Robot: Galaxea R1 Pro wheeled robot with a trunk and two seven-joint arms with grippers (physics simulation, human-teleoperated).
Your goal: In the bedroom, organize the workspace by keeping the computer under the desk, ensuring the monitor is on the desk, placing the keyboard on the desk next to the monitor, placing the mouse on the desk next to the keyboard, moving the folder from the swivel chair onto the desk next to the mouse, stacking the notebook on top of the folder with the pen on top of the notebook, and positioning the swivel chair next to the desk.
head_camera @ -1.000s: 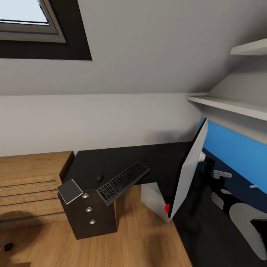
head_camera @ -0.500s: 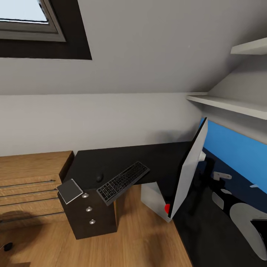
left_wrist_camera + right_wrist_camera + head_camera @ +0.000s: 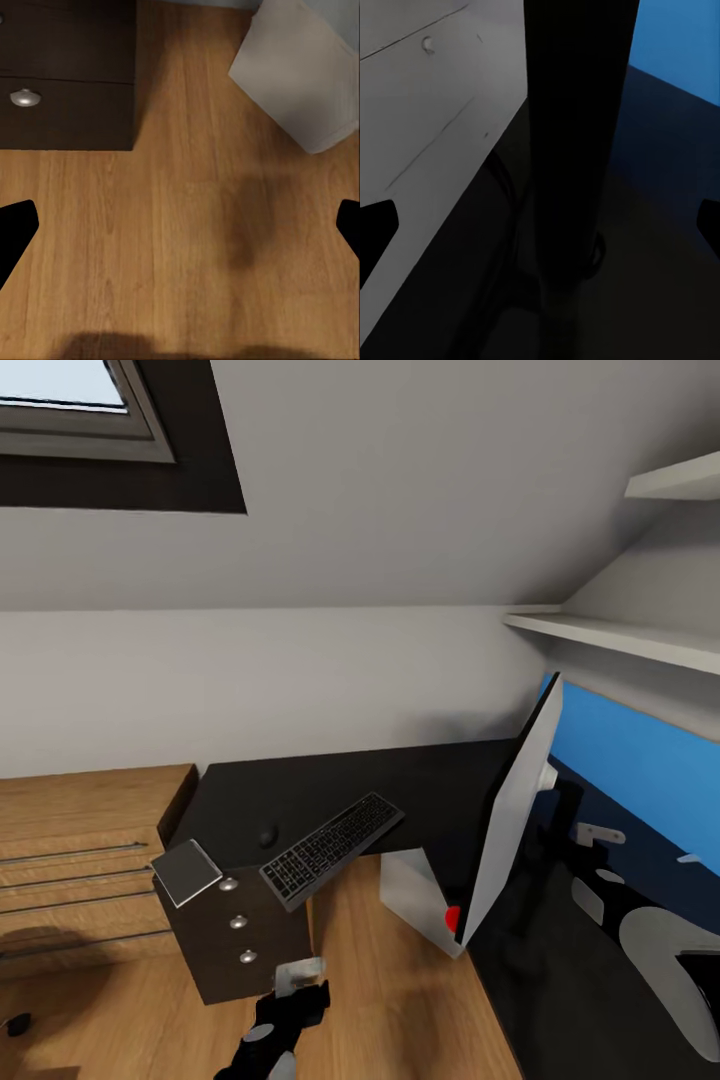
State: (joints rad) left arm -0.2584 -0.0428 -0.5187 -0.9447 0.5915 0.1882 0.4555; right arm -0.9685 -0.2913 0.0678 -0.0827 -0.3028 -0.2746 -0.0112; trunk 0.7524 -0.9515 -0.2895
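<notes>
Keyboard (image 3: 332, 851) hangs over the surface (image 3: 330, 790) edge, so you could knock it off. Left gripper (image 3: 180, 225) is apart over bare floor (image 3: 180, 247); right gripper (image 3: 540, 225), also apart, could bump the monitor (image 3: 515, 810).

Attic bedroom used as a home office: sloped grey ceiling with skylight (image 3: 70, 410), oak floor (image 3: 400, 1000), black work surface (image 3: 420, 780) holding keyboard (image 3: 332, 849) and monitor (image 3: 510, 820).

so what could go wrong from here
1. The keyboard hangs well past the desk edge; a bump from the left gripper, which sits just below it, could tip it to the floor.
2. The notebook lies at the desk corner, partly overhanging, and could slide off too.
3. The right gripper is close to the monitor stand with open jaws; a careless move might topple the screen.
</notes>
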